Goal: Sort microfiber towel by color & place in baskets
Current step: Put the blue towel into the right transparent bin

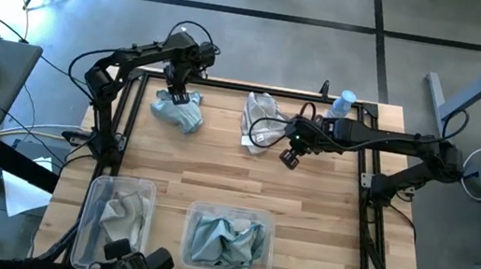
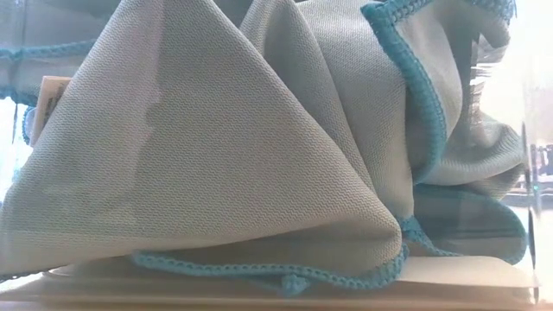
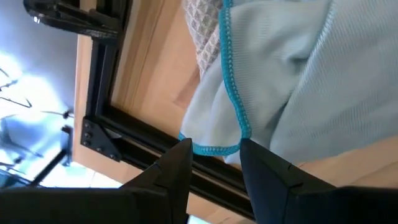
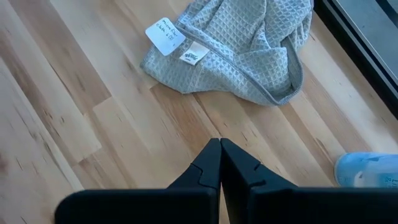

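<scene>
A pale teal towel (image 1: pixel 179 112) lies crumpled at the table's far left, and a grey waffle cloth (image 3: pixel 204 31) shows beside it. My left gripper (image 1: pixel 178 96) is open and points down over the teal towel. Its fingertips stand on either side of the towel's teal-stitched hem (image 3: pixel 214 149). A grey towel (image 1: pixel 260 118) with white tags (image 4: pixel 165 34) lies at the far middle. My right gripper (image 1: pixel 290 157) is shut and empty, just right of and nearer than that towel. The narrow basket (image 1: pixel 88 226) holds a grey towel. The wider basket (image 1: pixel 268 223) holds teal towels (image 2: pixel 259 155). My left gripper comes from above, and the teal towel's hemmed edge (image 3: pixel 231 99) runs up between its two fingers (image 3: pixel 180 163). I cannot tell whether the fingers touch the cloth. The towel lies slack on the table.
A pale blue spray bottle (image 1: pixel 344 103) stands at the far right, close behind my right arm, and also shows in the right wrist view (image 4: pixel 367 169). A black frame (image 3: pixel 124 143) runs along the table's edges. Bare wood (image 1: pixel 244 177) lies between the towels and the baskets.
</scene>
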You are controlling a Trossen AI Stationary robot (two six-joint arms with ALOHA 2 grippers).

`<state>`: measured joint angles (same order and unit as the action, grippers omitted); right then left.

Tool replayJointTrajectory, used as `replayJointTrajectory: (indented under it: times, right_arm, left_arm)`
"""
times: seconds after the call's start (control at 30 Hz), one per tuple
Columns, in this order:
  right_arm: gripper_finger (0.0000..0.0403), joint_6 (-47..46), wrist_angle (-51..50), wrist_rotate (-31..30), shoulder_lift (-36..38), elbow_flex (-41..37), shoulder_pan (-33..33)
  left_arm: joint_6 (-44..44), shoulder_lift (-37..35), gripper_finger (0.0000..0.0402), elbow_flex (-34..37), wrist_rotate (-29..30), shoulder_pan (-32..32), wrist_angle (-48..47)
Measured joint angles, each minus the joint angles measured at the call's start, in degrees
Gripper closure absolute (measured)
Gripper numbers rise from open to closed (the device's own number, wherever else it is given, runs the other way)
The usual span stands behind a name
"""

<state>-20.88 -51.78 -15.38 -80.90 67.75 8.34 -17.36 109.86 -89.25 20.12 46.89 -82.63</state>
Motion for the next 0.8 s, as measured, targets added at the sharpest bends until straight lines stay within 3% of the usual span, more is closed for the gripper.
replayJointTrajectory:
  times: [0.8]
  right_arm:
    - [0.0403, -1.14, 3.16, -0.02, 0.00, 0.00, -0.13]
  left_arm:
    - [-23.96, 0.00, 0.0281, 0.02, 1.14, -0.02, -0.70]
